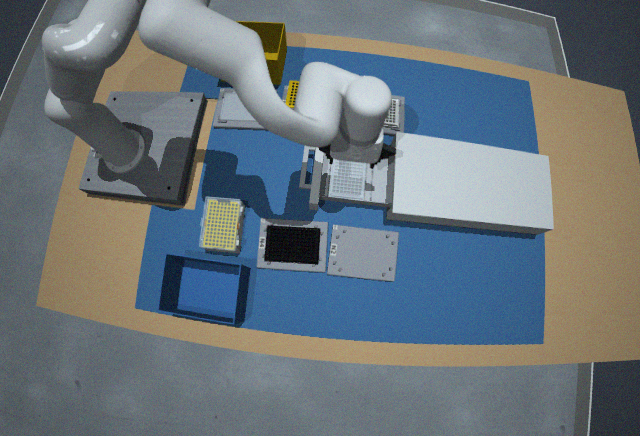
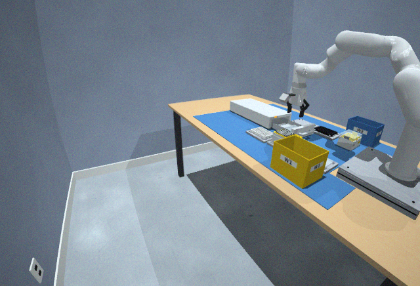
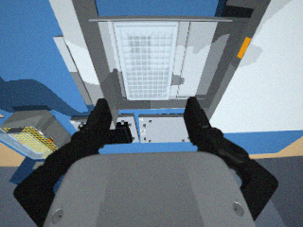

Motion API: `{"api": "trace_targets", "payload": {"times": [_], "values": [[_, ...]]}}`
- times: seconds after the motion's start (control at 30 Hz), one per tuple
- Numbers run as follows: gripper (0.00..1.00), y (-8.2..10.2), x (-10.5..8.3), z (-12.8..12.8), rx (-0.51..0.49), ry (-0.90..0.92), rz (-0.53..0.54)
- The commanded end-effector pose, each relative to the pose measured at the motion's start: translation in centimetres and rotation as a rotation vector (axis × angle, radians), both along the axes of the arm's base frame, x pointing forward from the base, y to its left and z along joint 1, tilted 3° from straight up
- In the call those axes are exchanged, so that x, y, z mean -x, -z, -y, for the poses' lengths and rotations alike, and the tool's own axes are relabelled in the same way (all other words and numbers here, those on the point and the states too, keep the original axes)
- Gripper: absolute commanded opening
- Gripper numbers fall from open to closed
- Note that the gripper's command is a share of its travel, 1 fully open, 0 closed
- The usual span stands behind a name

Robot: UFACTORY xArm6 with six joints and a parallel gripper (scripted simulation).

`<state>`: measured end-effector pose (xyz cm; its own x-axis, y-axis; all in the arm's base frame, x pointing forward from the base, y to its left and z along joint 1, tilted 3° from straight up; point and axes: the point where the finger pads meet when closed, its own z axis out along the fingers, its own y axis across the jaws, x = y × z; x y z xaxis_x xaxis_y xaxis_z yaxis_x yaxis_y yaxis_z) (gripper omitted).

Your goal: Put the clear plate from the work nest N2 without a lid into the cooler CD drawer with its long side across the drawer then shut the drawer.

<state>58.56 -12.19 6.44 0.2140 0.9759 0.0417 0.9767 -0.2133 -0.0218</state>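
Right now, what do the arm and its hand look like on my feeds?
The arm is glossy white with rounded, tube-like links, no visible cables or markings. It stands on a grey square base plate. The hand has a grey body and two black fingers.

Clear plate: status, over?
End effector open, empty, above drawer. Clear ribbed well plate flat in open grey drawer. Drawer not yet shut. Nothing blocking.
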Motion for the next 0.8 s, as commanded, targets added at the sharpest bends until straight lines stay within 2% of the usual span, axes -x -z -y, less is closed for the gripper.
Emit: {"api": "trace_targets", "payload": {"times": [0.0, 0.63, 0.77], "values": [[1.0, -0.9, -0.2, 0.1, 0.001, 0.0, 0.005], [1.0, -3.7, -0.2, 0.2, 0.001, 0.0, 0.005], [1.0, -3.8, -0.2, 0.2, 0.001, 0.0, 0.005]]}}
